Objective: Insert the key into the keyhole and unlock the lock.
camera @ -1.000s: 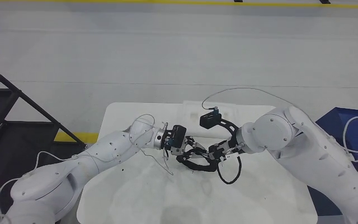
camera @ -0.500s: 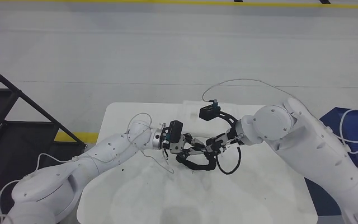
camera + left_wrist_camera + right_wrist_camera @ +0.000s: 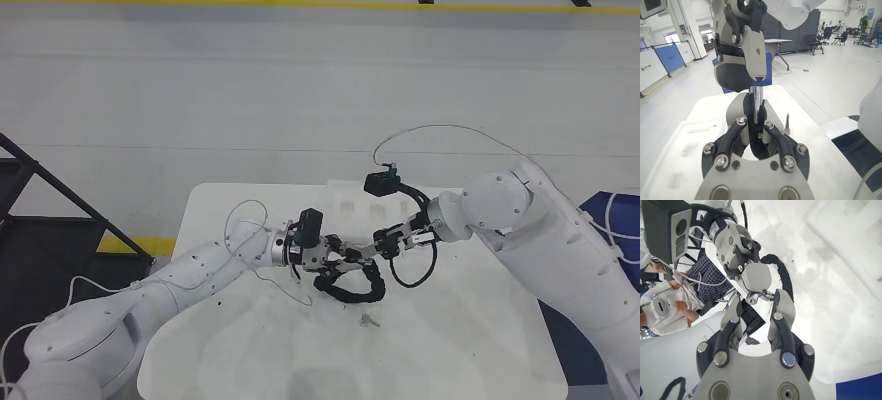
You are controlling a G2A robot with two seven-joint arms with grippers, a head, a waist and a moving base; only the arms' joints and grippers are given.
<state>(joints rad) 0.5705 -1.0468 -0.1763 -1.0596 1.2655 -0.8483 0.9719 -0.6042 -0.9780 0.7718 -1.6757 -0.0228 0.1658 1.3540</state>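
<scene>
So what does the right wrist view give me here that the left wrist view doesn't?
Right wrist view adds the keyhole face-on at the end of the lock, with the right gripper open and empty in front of it. Left wrist view adds a small metal piece, possibly the key, off to the side, in neither gripper. Both show the left gripper shut on the lock and the white foam tray.
</scene>
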